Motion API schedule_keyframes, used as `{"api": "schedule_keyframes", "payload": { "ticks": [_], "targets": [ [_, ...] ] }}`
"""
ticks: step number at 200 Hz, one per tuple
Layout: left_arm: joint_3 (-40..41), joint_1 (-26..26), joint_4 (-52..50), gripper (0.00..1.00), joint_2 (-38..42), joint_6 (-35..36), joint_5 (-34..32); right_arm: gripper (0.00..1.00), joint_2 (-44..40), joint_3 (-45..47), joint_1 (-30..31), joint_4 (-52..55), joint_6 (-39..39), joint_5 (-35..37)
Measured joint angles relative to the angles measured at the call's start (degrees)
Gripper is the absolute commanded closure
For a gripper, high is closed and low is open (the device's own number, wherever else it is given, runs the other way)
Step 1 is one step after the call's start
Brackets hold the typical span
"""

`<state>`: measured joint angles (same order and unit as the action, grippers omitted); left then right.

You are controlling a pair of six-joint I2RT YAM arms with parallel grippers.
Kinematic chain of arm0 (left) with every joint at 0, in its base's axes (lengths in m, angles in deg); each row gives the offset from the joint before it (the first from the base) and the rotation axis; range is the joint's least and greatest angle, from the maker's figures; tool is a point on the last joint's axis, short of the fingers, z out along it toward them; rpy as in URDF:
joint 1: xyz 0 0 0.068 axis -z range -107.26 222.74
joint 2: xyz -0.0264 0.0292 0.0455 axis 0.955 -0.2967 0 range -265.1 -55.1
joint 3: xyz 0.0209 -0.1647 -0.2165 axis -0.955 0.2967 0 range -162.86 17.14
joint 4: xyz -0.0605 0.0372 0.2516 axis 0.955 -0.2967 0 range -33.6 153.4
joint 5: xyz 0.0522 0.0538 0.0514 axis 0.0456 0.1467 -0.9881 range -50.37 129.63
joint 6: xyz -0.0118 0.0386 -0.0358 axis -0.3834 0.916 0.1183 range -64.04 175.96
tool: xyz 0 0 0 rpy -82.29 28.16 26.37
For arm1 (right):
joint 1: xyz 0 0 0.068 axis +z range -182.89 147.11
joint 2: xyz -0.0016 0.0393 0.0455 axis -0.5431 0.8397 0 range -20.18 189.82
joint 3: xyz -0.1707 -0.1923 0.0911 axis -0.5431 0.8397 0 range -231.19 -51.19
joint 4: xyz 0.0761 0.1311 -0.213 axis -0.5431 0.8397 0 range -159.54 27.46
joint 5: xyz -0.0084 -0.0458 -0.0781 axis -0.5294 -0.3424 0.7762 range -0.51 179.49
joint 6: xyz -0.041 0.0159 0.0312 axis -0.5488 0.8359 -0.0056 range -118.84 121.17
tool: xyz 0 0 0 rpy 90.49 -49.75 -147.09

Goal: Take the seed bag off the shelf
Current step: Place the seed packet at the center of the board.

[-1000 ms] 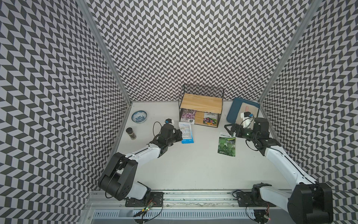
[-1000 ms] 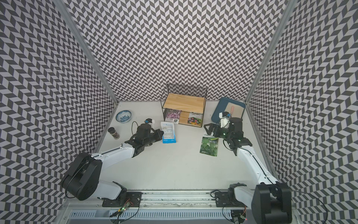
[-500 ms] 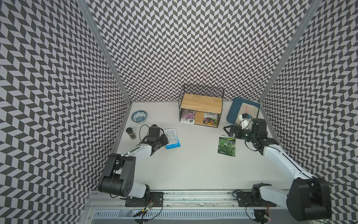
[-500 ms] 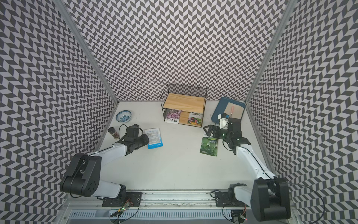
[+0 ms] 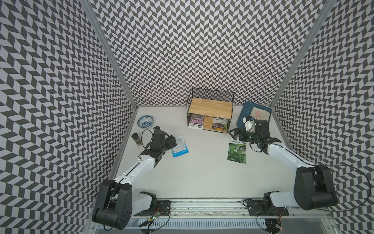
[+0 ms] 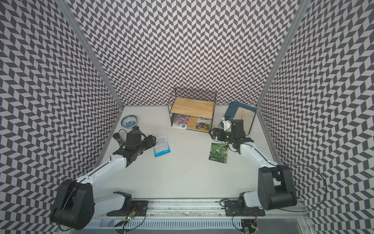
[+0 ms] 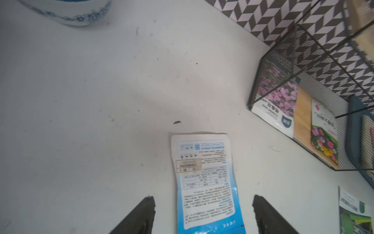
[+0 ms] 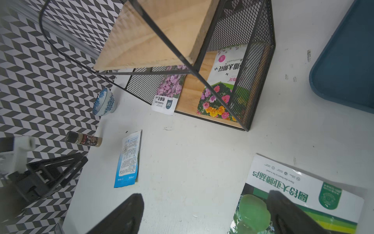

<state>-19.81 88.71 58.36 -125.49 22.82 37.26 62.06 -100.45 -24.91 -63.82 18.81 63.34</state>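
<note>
left gripper point(image 7: 203, 199) jaws apart astride the blue seed bag point(image 5: 180, 146), seemingly clear of it, bag flat on table point(image 5: 202, 172) at 7 o'clock of the shelf point(image 5: 210, 105); right gripper point(image 8: 205, 193) jaws wide apart over green bag point(image 5: 237, 151) edge

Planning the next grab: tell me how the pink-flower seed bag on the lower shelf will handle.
The pink-flower seed bag lies flat and thin: probably light and floppy. Its white end overhangs the shelf edge, likely pinchable there.

Blue-white bag point(image 5: 180, 146), black-wire shelf point(image 5: 210, 105)
</note>
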Motion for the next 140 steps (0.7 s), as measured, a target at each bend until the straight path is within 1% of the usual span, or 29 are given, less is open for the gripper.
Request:
{"api": "schedule_keyframes", "payload": {
  "ticks": [25, 67, 103, 107, 111, 140],
  "targets": [
    [-2.8, 6.4, 1.4, 0.19, -4.0, 0.4, -1.8, 0.00, 3.7, -2.3, 0.5, -0.4, -0.5, 1.4],
    [-12.0, 14.6, 3.4, 0.18, -17.2, 3.2, -6.2, 0.00, 6.1, -4.2, 0.6, -1.4, -0.7, 2.9],
    [-22.4, 18.7, 3.3, 0.16, -27.5, 6.2, -10.7, 0.00, 6.7, -4.4, 0.6, -1.5, -0.7, 3.5],
    [-23.9, 19.1, 3.4, 0.12, -28.7, 6.6, -11.4, 0.00, 6.7, -4.4, 0.6, -1.5, -0.7, 3.5],
    [-25.1, 19.4, 3.3, 0.11, -29.6, 6.8, -11.8, 0.00, 6.7, -4.4, 0.6, -1.5, -0.7, 3.5],
    [-33.2, 21.2, 3.2, 0.11, -36.4, 9.4, -15.8, 0.01, 6.7, -4.2, 0.6, -1.9, -0.7, 3.6]
  ]
}}
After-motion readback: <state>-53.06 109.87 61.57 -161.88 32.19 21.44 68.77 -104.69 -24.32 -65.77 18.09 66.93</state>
